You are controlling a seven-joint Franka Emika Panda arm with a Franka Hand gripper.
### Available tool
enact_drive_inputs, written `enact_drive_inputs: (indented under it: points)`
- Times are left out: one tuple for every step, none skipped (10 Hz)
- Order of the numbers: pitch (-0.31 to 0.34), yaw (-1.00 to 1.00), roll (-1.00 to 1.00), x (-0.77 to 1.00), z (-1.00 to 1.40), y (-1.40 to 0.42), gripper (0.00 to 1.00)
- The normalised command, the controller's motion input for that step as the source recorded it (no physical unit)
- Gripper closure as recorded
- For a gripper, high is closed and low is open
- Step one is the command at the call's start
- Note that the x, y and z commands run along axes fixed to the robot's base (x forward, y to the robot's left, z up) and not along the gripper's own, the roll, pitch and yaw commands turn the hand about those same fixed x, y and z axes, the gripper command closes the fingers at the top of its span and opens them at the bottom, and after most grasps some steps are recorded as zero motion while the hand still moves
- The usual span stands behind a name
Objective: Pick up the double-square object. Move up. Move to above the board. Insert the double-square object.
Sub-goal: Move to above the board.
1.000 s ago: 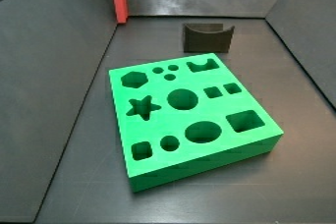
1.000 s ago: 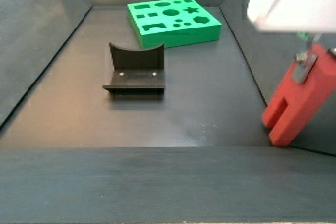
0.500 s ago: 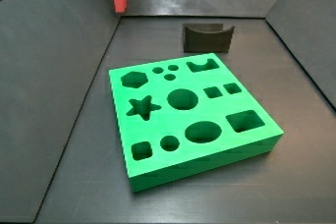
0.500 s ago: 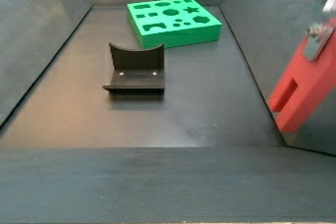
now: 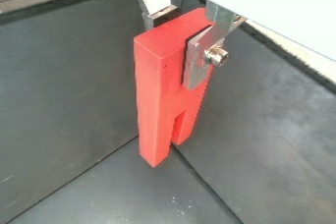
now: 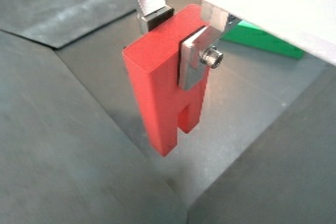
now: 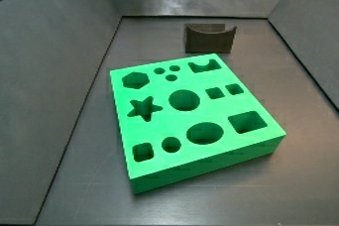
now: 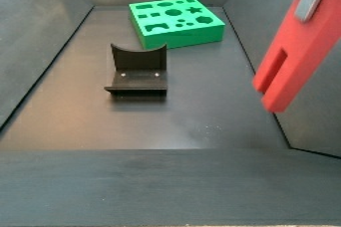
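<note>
The gripper (image 5: 186, 24) hangs high above the bench (image 8: 186, 121), its silver fingers (image 5: 203, 56) clamped on the red-orange double-square object (image 5: 171, 85), which hangs upright. The green board (image 8: 177, 22) lies near the bench's far edge, beyond the dark fixture (image 8: 138, 73).

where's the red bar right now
The double-square object hangs upright in the tool, clamped near its top in both wrist views. In a side view it is up in the air, clear of the floor and well away from the board.
</note>
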Motion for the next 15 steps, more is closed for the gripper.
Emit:
enact_drive_inputs:
  points:
    - [0.031, 0.04, -0.04, 0.04, 0.29, -0.02, 1.0]
    - [0.046, 0.04, -0.03, 0.03, 0.19, -0.02, 1.0]
    - [0.731, -0.52, -0.13, 0.28, 0.21, -1.0, 1.0]
    - [0.724, -0.5, -0.12, 0.28, 0.21, -1.0, 1.0]
    - [0.557, -0.28, -0.09, 0.28, 0.22, -1.0, 1.0]
    - [0.387, -0.15, -0.1, 0.29, 0.21, -1.0, 1.0]
    - [0.241, -0.05, -0.05, 0.29, 0.21, -1.0, 1.0]
    - [0.199, -0.03, -0.04, 0.3, 0.22, -1.0, 1.0]
    - [0.144, -0.01, -0.03, 0.3, 0.22, -1.0, 1.0]
    - [0.128, -0.01, -0.03, 0.3, 0.22, -1.0, 1.0]
    - [0.119, 0.0, -0.01, 0.31, 0.22, -1.0, 1.0]
    - [0.113, 0.0, -0.02, 0.32, 0.22, -1.0, 1.0]
    - [0.12, 0.0, -0.01, 0.32, 0.22, -1.0, 1.0]
    - [0.12, 0.01, -0.02, 0.33, 0.22, -1.0, 1.0]
    - [0.125, 0.01, 0.0, 0.34, 0.22, -1.0, 1.0]
